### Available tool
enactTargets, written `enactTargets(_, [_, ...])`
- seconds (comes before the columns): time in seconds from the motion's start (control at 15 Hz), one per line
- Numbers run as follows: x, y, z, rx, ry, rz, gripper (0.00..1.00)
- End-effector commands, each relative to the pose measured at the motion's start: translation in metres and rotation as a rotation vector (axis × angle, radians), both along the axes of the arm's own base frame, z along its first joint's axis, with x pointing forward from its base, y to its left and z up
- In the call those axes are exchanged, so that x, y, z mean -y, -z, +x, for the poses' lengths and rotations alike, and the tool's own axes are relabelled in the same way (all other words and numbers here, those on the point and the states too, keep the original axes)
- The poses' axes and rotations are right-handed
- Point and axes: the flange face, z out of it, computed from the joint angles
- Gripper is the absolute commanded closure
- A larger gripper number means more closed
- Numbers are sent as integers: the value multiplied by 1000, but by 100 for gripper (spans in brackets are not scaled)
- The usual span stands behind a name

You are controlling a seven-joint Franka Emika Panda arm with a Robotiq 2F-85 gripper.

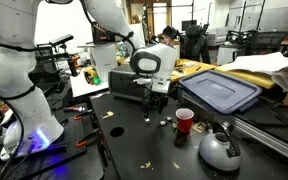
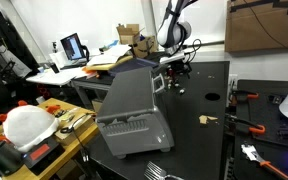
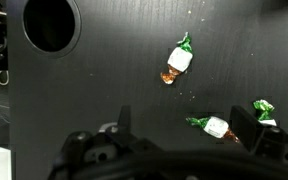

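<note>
Your gripper (image 3: pixel 184 128) hangs wide open, empty; the white green-ended wrapped candy (image 3: pixel 216 127) lies between its jaws, nearer the right.

Black table (image 3: pixel 104 90), wrapped candies (image 3: pixel 179 62), red cup (image 1: pixel 185 120), silver kettle (image 1: pixel 219 150)

In the wrist view the gripper (image 3: pixel 184 120) is a dark blur along the bottom, its body cut off by the frame. At lower right a green-wrapped candy (image 3: pixel 263 107) is half hidden behind one finger. The top edge crops the round hole (image 3: pixel 51 22) at upper left. In an exterior view the candies (image 1: pixel 162 122) at centre are too small to tell apart.
</note>
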Motion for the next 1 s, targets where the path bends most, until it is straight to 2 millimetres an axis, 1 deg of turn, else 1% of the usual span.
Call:
enactTargets(0.0, [15, 8, 2, -7, 58, 58, 0])
enactTargets(0.2, [21, 21, -4, -3, 55, 70, 0])
enactTargets(0.4, [22, 26, -9, 6, 2, 84, 0])
enactTargets(0.67, [16, 26, -17, 41, -117, 97, 0])
enactTargets(0.93, [20, 27, -27, 86, -164, 106, 0])
